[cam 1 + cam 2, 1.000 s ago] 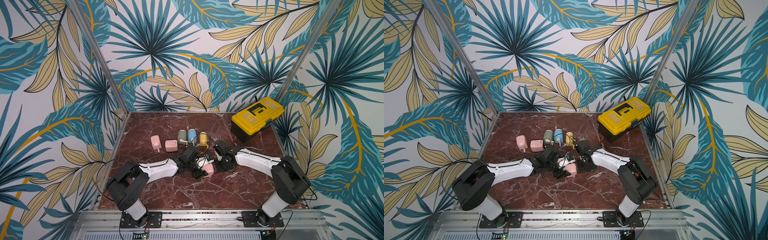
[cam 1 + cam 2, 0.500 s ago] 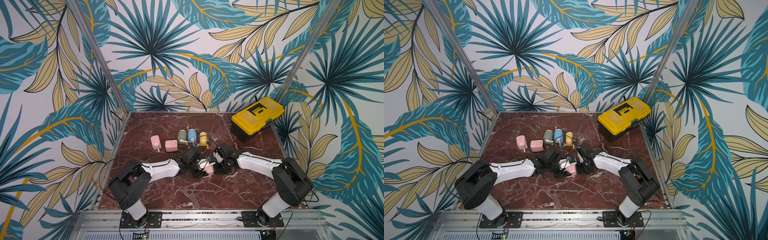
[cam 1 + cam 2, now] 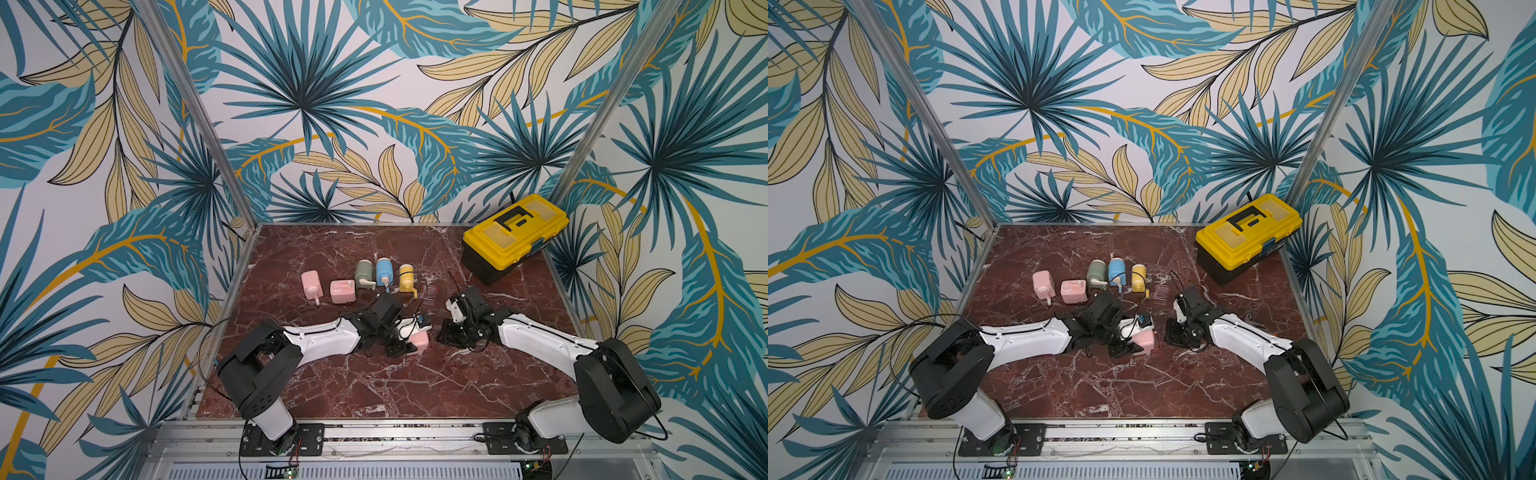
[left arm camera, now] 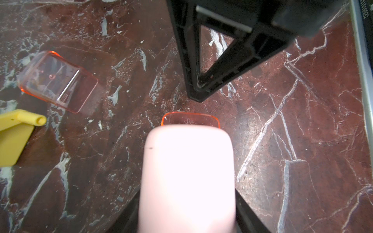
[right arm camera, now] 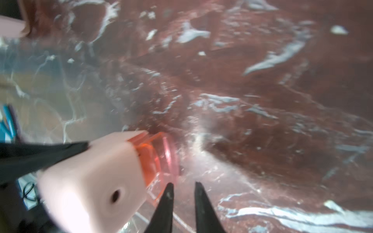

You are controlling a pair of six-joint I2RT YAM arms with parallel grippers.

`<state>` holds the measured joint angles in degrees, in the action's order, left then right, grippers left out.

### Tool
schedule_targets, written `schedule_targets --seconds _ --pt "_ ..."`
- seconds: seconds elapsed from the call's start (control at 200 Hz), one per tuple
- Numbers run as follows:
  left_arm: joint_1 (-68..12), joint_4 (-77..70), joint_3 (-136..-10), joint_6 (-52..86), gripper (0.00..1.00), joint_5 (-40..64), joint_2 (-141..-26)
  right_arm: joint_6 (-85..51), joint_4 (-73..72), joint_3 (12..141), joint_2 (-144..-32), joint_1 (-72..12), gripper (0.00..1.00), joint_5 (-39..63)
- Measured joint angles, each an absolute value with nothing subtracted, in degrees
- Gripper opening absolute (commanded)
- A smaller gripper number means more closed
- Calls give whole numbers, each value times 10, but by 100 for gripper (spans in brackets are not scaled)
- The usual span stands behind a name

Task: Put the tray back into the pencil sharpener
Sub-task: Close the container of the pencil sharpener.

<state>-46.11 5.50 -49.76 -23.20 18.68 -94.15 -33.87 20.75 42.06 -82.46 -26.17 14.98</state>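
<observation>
Left tool [image 3: 400, 347]: clamped on sharpener [image 3: 419, 341], mid-worktop [image 3: 374, 395].
Tray [image 5: 159, 157]: partly seated, protruding from sharpener's 3 o'clock end.
Right tool [image 5: 182, 184]: narrow, empty; just backed off toward 3 o'clock.
Next: probably a final push.

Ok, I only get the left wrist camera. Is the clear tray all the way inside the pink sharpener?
Observer: No. In the right wrist view, the tray sticks partly out of the pink sharpener's end.
Kid: Is the other claw holding it?
Observer: No, the right claw is just beside the tray, tips slightly apart, gripping nothing.
Kid: Anything else around that I can't see?
Observer: A yellow toolbox in the far right corner.
</observation>
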Motion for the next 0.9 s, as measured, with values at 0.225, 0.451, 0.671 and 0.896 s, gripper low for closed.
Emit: schedule_targets --seconds 0.225,0.451,0.671,0.896 --pt "-464 54 -498 -232 50 183 -941 -384 132 391 -871 -257 16 187" --pt "-465 54 -498 -234 49 182 -941 -394 76 391 -899 -257 16 245" --pt "-465 54 -498 -236 50 180 -941 -397 58 391 -910 -254 16 273" --pt "-466 55 -498 -234 86 171 -942 -404 79 380 -867 -248 26 239"
